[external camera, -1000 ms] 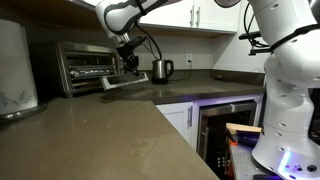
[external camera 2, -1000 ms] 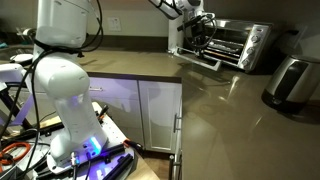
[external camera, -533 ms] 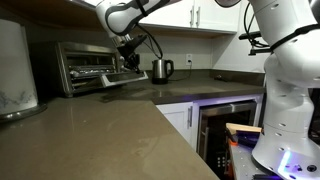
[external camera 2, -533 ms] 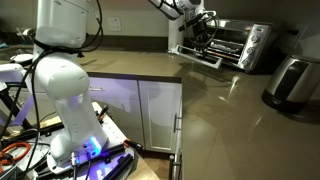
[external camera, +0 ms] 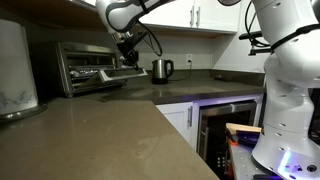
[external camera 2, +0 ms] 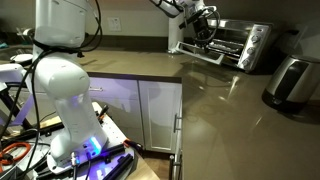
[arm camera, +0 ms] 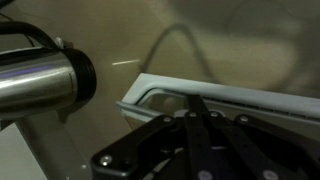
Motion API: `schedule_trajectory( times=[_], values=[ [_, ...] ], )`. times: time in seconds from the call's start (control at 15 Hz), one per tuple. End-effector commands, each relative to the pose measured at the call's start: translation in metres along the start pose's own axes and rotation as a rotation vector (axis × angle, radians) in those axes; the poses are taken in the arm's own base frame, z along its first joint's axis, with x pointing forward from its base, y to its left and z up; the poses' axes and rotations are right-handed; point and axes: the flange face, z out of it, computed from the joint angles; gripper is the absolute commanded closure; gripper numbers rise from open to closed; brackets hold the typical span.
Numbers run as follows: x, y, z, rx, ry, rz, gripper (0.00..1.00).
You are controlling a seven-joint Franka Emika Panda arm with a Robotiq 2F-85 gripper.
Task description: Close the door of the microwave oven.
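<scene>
The silver microwave oven (external camera: 85, 65) stands at the back of the counter and shows in both exterior views (external camera 2: 240, 42). Its door (external camera: 124, 78) hangs open, hinged at the bottom and tilted up part way (external camera 2: 205, 55). My gripper (external camera: 128, 62) is at the door's free edge, touching it (external camera 2: 205, 35). In the wrist view the fingers (arm camera: 197, 112) look shut together against the door's silver frame (arm camera: 240, 97). A shiny steel kettle stands close at the left.
A steel kettle (external camera: 162, 69) stands to the right of the oven. A big white roll of paper towels (external camera: 15, 65) is at the counter's left. A dark glass under-counter door (external camera: 225, 130) and the robot's base (external camera: 290, 100) are at the right.
The door's free edge has risen a little toward the oven. My gripper has moved up and in with it.
</scene>
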Motion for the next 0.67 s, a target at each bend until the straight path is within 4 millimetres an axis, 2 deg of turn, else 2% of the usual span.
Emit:
schedule_trajectory(
  times=[0.0,0.6],
  values=[
    [0.011,0.018,-0.006,-0.058,0.096,0.033,1.00],
    [0.018,0.039,-0.012,-0.148,0.167,0.053,1.00]
  ],
)
